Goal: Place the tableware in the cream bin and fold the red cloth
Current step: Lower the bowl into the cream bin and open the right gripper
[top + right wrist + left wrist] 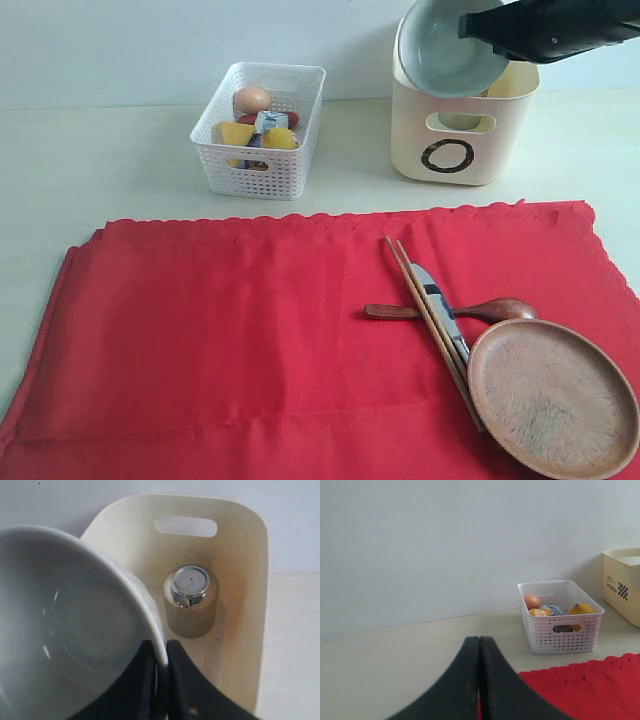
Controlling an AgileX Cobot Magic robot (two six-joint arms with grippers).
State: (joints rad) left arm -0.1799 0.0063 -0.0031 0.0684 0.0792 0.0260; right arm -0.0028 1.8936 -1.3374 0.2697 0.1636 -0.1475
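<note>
The right tool [161, 654] is gripping the rim of the pale grey-green ceramic bowl [445, 50] over the tall cream plastic bin [460, 135], which is holding a shiny steel cup [190, 592]. The left tool [479, 650] is sitting closed. The bright red cloth [230, 330] is lying flat.

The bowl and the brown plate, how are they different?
The bowl is pale grey-green and deep; the plate is brown and shallow. The bowl hangs tilted over the cream bin, pinched by the right gripper; the plate rests on the red cloth, with nothing holding it. Both are round.
</note>
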